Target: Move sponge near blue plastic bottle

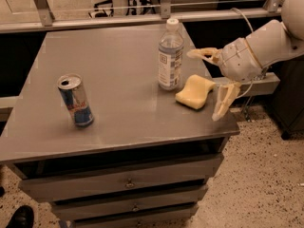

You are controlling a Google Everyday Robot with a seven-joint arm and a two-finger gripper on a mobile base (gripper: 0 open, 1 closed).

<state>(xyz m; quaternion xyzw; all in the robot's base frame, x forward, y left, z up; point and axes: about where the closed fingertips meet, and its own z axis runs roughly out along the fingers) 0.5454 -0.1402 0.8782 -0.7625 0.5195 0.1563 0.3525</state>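
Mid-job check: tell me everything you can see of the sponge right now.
The sponge is a small pale yellow foam block with wavy, curved edges, and it looks soft. It lies flat on the grey table near the right front corner, just right of the blue plastic bottle, close but apparently not touching it. The gripper is at its right side with fingers open, one behind the sponge and one beside its right edge. Neither finger grips it.
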